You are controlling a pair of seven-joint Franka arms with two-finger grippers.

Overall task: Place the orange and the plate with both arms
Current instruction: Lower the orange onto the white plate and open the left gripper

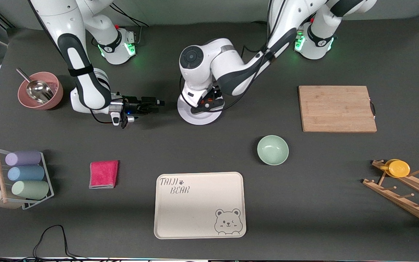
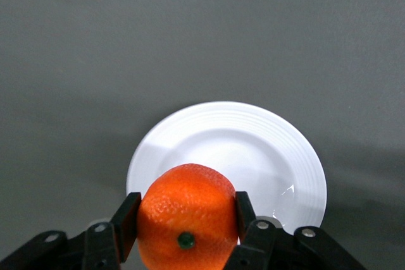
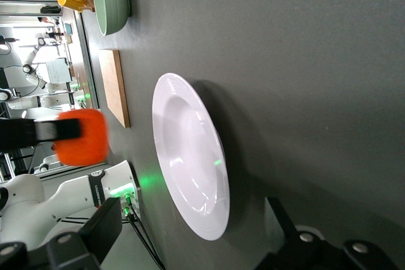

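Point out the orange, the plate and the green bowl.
orange [image 2: 185, 210]: left wrist view, middle of its skin.
plate [image 2: 253, 150]: left wrist view, bare centre.
green bowl [image 1: 272, 149]: front view, inside bottom.

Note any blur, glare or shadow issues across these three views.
Right wrist view: the orange is blurred, a green glint lies on the plate. Left wrist view: sharp orange, small glare on the plate rim. Front view: even light, soft shadows beside the green bowl.

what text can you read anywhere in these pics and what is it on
Thin lettering, not clearly readable, in two lines with a paw print, on the cream tray, which also carries a bear face drawing.
Small markings on the arm bases are too small to read.
No other text is visible.
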